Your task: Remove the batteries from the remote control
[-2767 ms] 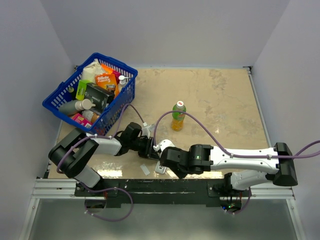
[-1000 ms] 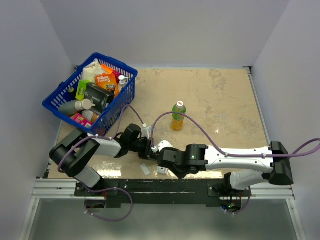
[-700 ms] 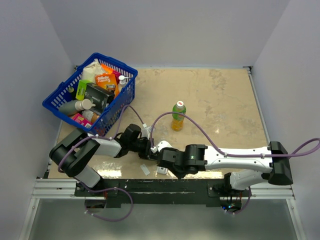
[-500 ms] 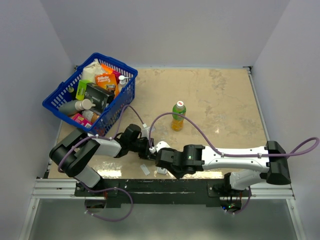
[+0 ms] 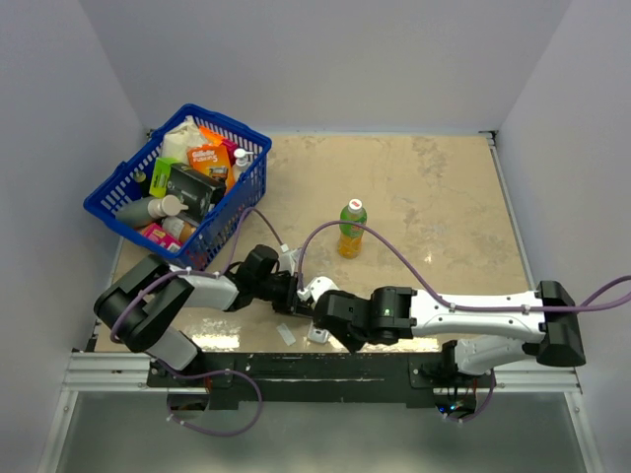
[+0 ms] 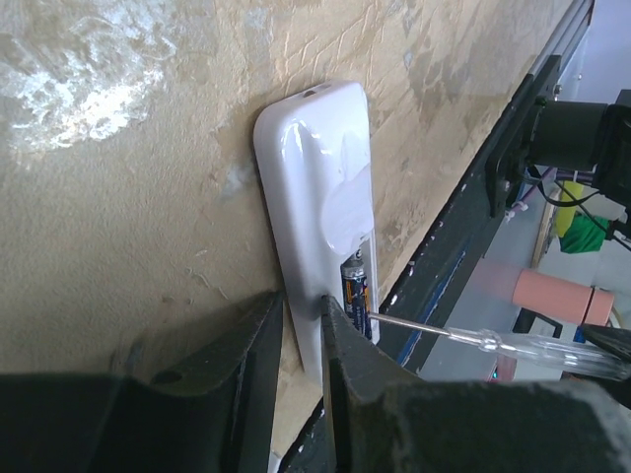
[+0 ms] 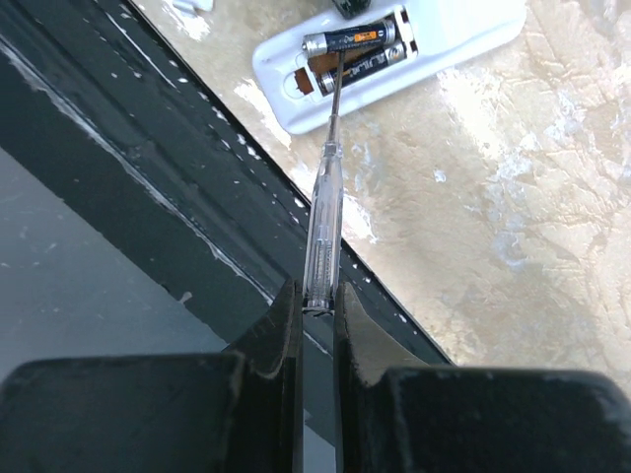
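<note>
The remote control [image 7: 444, 30] lies flat at the near edge of the surface [image 7: 513, 197], its long axis slanting to that edge and its open end nearest it. Both batteries [image 7: 355, 44] lie lengthwise inside. The left claw [image 6: 301, 305] clamps the remote control. The right claw [image 7: 317, 296] grips a screwdriver [image 7: 323, 227], tip at the batteries.

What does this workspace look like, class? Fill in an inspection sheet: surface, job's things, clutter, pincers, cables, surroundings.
Surface: beige marbled table.
Job's things: remote control lying with its compartment open; two batteries inside.
Clutter: blue basket of packaged goods; upright green bottle; small white piece.
Pincers: left pincer shut on remote control's end; right pincer shut on screwdriver, tip at the batteries.
Cables: purple cables looping over both arms.
Surroundings: grey walls; black rail.
</note>
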Robot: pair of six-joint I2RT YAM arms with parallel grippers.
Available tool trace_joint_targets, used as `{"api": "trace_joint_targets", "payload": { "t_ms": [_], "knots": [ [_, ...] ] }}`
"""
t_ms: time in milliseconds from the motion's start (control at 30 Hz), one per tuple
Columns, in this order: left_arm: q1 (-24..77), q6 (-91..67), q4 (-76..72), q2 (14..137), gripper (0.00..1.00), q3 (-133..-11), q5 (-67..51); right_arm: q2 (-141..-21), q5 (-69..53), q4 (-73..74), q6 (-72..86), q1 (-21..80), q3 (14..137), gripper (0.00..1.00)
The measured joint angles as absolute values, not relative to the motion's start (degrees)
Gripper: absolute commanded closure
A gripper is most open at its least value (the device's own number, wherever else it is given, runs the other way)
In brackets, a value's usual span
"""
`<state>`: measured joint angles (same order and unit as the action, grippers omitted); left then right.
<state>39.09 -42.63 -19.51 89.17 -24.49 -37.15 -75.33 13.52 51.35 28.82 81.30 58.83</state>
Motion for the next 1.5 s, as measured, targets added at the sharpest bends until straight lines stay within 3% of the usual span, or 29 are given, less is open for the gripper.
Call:
{"api": "trace_joint_targets", "payload": {
  "t_ms": [1500],
  "knots": [
    [38.24,-36.75,2.39,79.88,0.67,-31.18,-20.29,-75.83,16.97,51.27,27.33,79.44,61.08,1.00]
  ]
}}
